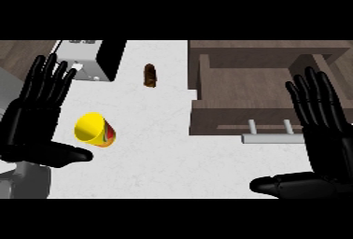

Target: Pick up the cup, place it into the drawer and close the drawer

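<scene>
White counter (158,140): yellow cup (95,130) upright; open wooden drawer (262,88) right.

The right hand (321,135) covers the right end of the open drawer (262,93) and part of its handle (270,137). Left of the drawer, a small brown object (150,75) cannot be identified, and the white appliance (89,58) runs past the view's top.
</scene>
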`<state>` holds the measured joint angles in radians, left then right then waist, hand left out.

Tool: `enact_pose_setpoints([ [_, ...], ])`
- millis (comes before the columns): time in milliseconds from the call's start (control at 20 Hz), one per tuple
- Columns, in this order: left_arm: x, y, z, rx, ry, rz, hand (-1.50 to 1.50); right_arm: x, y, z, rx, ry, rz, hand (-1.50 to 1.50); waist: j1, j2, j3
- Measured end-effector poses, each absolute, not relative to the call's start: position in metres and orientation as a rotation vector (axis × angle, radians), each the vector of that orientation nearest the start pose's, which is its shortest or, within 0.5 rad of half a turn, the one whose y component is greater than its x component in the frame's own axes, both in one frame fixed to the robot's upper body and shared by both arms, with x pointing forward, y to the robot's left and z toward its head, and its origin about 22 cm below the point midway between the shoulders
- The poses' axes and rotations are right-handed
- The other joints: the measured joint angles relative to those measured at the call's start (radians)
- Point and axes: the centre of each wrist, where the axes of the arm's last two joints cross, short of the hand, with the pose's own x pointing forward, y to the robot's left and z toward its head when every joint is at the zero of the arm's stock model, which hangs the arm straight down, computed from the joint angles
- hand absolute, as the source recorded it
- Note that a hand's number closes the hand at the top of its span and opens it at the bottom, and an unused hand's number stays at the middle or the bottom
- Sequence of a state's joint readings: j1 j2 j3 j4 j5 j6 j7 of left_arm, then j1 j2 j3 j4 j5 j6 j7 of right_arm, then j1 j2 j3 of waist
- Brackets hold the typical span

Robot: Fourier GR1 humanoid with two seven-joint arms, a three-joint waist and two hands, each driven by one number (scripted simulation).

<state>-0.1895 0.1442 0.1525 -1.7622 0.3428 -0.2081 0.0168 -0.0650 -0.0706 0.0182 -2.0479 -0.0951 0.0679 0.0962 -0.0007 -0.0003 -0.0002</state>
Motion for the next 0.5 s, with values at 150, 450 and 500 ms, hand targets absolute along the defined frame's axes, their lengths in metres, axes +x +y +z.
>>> enact_pose_setpoints([
  [150, 0.272, 0.268, 0.105, -0.282, -1.94, -0.029, -1.5, 0.225, -0.229, 0.129, 0.133, -2.007, 0.11, -1.5, 0.0, 0.0, 0.0],
  [450, 0.267, 0.281, 0.083, -0.241, -1.901, -0.016, -1.5, 0.226, -0.231, 0.132, 0.132, -2.014, 0.108, -1.5, 0.0, 0.0, 0.0],
  [500, 0.269, 0.277, 0.079, -0.234, -1.893, -0.01, -1.5, 0.223, -0.23, 0.13, 0.131, -2.015, 0.108, -1.5, 0.0, 0.0, 0.0],
])
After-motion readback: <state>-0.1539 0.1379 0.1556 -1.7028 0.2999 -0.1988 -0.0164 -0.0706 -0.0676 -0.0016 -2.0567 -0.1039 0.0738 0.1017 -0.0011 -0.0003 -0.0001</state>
